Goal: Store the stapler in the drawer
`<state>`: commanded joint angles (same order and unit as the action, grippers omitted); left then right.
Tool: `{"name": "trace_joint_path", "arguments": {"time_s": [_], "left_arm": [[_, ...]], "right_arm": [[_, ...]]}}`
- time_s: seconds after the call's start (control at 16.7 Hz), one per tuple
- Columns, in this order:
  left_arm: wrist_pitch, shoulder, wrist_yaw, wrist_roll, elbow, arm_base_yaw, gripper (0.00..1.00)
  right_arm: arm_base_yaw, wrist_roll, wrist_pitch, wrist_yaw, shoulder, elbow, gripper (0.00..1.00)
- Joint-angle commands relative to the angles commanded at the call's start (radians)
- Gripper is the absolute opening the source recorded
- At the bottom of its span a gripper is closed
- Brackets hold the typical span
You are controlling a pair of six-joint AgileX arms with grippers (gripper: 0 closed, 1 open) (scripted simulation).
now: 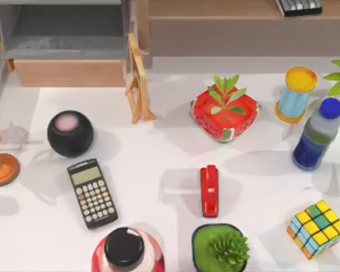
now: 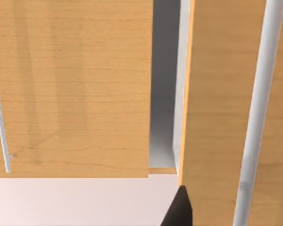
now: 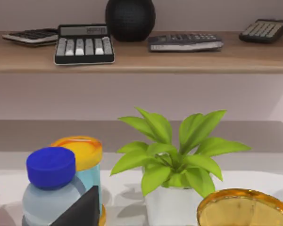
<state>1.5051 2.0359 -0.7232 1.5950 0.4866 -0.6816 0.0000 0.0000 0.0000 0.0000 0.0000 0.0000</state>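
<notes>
Red stapler (image 1: 209,191) lies ungrasped mid-frame, crowded by pots, far from the open drawer (image 1: 65,35) upper left; a reach could knock neighbours; whether either gripper's fingers are open or closed, I cannot tell.

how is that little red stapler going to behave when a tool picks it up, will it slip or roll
The stapler looks glossy, so it may be somewhat slippery in a pinch. It is narrow and elongated and lies flat on the table, so it probably won't roll, though a push near one end would likely spin it. It looks rigid, so it should keep its shape when lifted.
</notes>
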Motion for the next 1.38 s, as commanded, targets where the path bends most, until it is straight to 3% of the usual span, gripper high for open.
{"name": "trace_joint_path", "arguments": {"time_s": [0.18, 0.24, 1.38], "left_arm": [[0.000, 0.000, 0.000, 0.000, 0.000, 0.000, 0.98], [0.000, 0.000, 0.000, 0.000, 0.000, 0.000, 1.00], [0.036, -0.026, -0.048, 0.004, -0.052, -0.048, 1.00]], "right_arm": [[0.000, 0.000, 0.000, 0.000, 0.000, 0.000, 1.00], [0.000, 0.000, 0.000, 0.000, 0.000, 0.000, 1.00], [0.000, 0.000, 0.000, 0.000, 0.000, 0.000, 1.00]]}}
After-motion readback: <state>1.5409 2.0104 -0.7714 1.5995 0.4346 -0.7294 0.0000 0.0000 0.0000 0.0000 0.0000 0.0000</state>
